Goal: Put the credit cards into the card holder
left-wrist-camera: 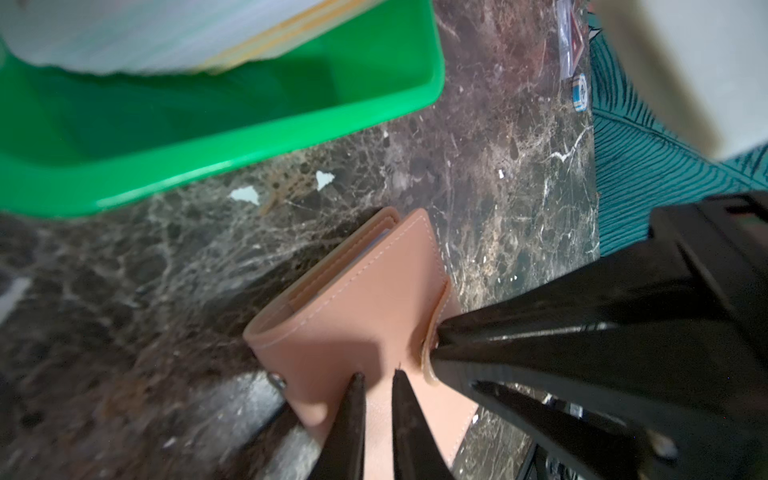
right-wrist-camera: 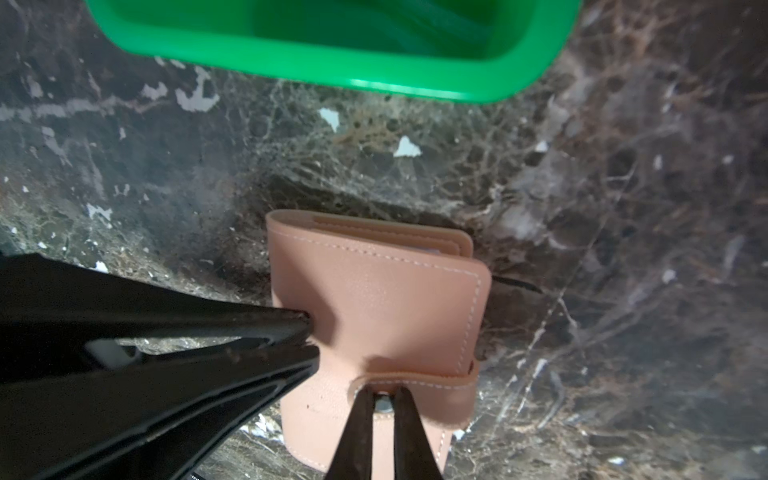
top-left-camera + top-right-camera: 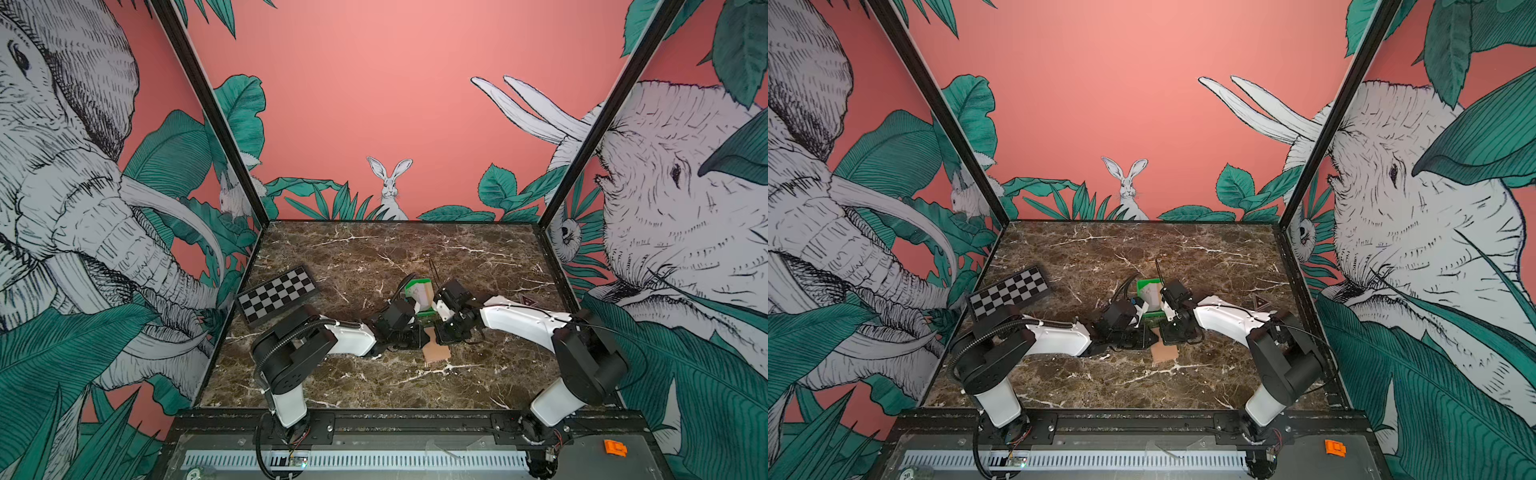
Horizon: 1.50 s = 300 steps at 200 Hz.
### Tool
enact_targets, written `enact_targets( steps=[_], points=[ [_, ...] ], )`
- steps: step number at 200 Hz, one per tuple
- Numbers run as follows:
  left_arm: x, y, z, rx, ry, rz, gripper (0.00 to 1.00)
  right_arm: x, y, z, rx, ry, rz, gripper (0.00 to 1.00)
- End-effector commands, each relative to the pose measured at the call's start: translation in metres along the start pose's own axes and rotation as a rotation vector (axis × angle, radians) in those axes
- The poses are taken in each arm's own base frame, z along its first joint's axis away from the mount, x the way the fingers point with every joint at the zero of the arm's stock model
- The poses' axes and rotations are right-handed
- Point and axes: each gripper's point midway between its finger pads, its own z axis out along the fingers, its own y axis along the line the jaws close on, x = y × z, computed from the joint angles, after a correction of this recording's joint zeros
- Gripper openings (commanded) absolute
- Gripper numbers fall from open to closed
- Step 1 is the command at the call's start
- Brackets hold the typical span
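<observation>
The tan card holder [image 2: 374,299] lies closed on the marble table, just in front of the green tray [image 2: 332,62]; both top views show it between the two arms [image 3: 437,354] [image 3: 1165,353]. My left gripper [image 1: 379,376] is shut, its tips pressed on the holder's cover near the spine. My right gripper [image 2: 384,395] is shut on the strap's end, and the metal snap shows between its fingers. The credit cards [image 1: 166,33] stand as a whitish stack in the green tray [image 3: 411,286].
A folded chessboard [image 3: 276,295] lies at the left of the table. At the right edge lie a small dark packet with a triangle mark [image 3: 528,300] and a round blue-and-white chip [image 1: 579,91]. The tray [image 1: 249,137] sits just beyond both grippers.
</observation>
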Motion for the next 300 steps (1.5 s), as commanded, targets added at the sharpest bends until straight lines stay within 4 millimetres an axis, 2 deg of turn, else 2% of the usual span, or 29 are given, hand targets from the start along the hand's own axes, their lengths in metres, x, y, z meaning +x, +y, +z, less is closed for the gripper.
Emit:
enact_targets(
  steps=[1, 208, 300],
  points=[
    [0.021, 0.024, 0.005, -0.069, 0.057, -0.031, 0.16, 0.016, -0.014, 0.013, 0.076, 0.067, -0.002, 0.11],
    [0.021, 0.023, 0.005, -0.06, 0.056, -0.038, 0.16, 0.023, -0.024, 0.017, 0.178, 0.101, -0.018, 0.1],
    [0.022, 0.023, 0.004, -0.059, 0.05, -0.041, 0.16, 0.024, -0.02, 0.018, 0.182, 0.104, -0.03, 0.1]
  ],
)
